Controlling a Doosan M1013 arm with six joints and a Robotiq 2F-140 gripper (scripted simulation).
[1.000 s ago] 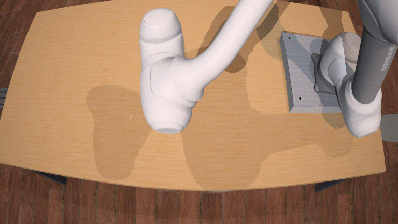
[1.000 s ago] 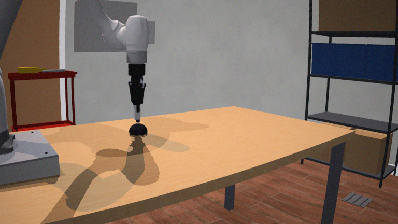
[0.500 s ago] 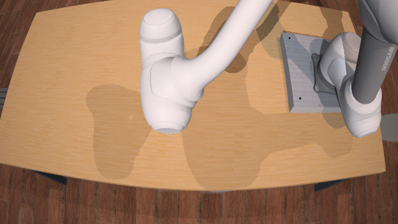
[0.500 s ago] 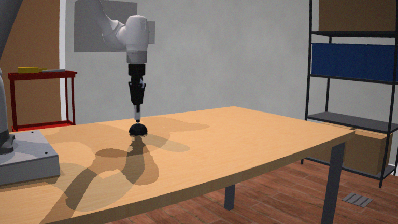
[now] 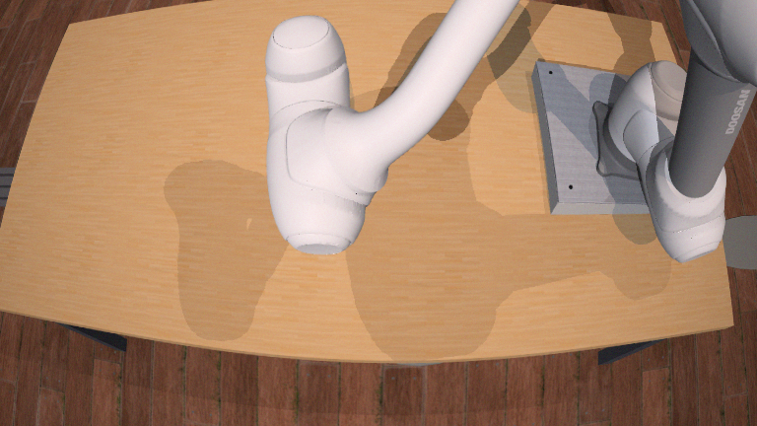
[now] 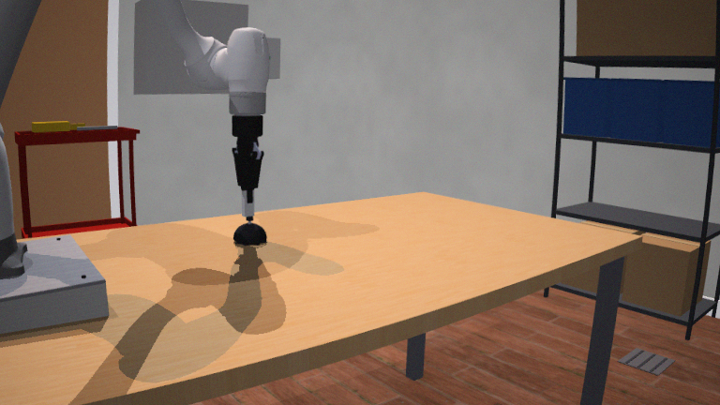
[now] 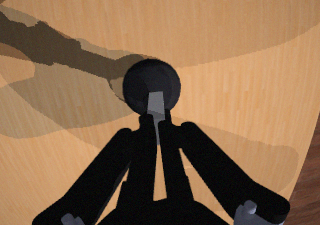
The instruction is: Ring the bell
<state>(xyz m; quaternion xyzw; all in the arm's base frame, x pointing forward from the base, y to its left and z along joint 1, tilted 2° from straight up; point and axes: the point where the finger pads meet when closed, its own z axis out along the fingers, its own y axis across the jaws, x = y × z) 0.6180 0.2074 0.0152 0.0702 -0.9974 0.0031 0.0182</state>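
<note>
Shelf rack (image 6: 557, 113) off the table's (image 6: 425, 241) far end: brown boxes (image 6: 645, 21) on top shelf and at floor level, blue box (image 6: 637, 111) on the middle shelf. Red cart (image 6: 74, 135) carries a yellow tool (image 6: 50, 126). Arm reaches out from grey base plate (image 5: 564, 136), wrist vertical. Gripper (image 6: 247, 216) clenched on nothing, tips touching top of black bell (image 6: 249, 234), which stands on the table well out from base plate. Upper arm reads "DOOSAN" (image 5: 736, 111)

A small black dome-shaped bell (image 6: 249, 234) sits upright on the table, nearer its far edge than its near one, its top button hidden.
</note>
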